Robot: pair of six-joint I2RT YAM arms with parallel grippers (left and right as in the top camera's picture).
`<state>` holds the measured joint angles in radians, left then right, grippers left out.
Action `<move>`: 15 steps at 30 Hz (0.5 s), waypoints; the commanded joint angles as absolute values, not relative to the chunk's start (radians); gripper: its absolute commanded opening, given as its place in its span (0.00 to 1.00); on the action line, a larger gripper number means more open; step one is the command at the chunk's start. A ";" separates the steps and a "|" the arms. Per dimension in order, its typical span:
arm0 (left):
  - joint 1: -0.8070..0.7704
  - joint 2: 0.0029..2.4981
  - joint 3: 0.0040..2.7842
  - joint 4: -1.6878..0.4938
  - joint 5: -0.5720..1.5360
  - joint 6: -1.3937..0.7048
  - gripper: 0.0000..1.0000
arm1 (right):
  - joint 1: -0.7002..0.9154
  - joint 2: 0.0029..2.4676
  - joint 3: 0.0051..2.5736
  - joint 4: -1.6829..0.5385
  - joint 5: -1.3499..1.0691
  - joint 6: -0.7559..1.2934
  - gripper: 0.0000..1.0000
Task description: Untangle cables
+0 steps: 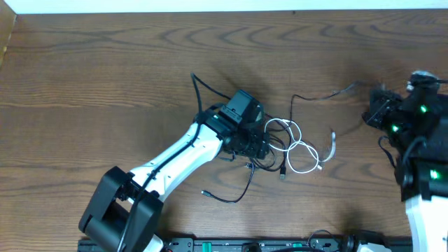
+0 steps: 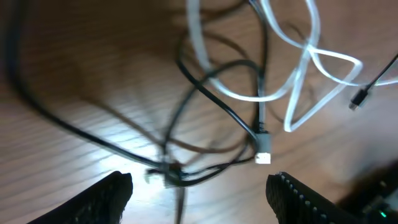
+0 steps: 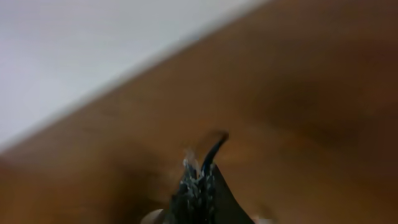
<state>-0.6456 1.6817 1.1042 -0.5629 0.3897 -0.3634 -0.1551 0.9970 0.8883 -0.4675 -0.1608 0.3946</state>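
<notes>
Cables sit between the left gripper's (image 2: 199, 194) wide-spread jaws, nothing held: white cable (image 2: 196, 43) and black cable (image 2: 227, 111) looped over each other on the table (image 1: 105, 70). Right gripper (image 3: 199, 186) is pinched closed on a black cable strand (blurry view), at the table's right side, well apart from the tangle.

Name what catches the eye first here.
A knot of white cable loops and black cable lies mid-table. The left claw hangs open right over it. At the table's right edge, the right claw seems to pinch a strand of the black cable.
</notes>
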 commanded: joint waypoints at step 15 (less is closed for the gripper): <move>-0.599 1.683 1.108 -0.598 0.346 -0.361 0.73 | -0.452 1.191 1.256 -0.682 0.395 0.272 0.01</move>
